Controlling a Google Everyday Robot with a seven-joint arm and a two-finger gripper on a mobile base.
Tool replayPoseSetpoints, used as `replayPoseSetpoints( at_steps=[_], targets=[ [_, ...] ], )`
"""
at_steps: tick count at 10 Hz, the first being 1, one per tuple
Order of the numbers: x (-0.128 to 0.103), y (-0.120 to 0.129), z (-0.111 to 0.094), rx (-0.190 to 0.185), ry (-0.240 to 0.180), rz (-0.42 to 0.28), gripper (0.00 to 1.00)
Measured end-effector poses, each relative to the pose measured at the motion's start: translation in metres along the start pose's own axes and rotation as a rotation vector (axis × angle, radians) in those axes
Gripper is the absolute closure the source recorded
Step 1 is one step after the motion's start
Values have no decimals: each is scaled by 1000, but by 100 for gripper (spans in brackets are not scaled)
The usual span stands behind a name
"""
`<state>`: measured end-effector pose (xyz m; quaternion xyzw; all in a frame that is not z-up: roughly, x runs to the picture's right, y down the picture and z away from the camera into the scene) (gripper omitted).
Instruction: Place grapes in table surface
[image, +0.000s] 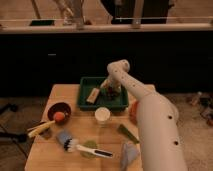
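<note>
My gripper (111, 90) reaches down into the right part of the green tray (88, 104) at the back of the table surface (60, 92). A dark lumpy shape right at the gripper's tip looks like the grapes (115, 92), still inside the tray and partly hidden by the gripper. I cannot tell whether the gripper is touching them. My white arm (150, 125) runs from the lower right up to the tray.
A tan block (93, 95) lies in the tray's left half. A white cup (102, 115) stands in front of the tray. A dark bowl (58, 107) with an orange ball (60, 117) sits at left. A brush (82, 147), a green stick (128, 133) and a blue-grey cloth (128, 154) lie near the front.
</note>
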<state>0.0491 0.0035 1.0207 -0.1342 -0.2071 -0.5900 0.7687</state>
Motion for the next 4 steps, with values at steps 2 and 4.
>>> replayPoseSetpoints(
  at_steps=[2,4],
  targets=[
    [0,1,2,2,-5,4,51],
    [1,1,1,8,-3,7,70]
  ],
)
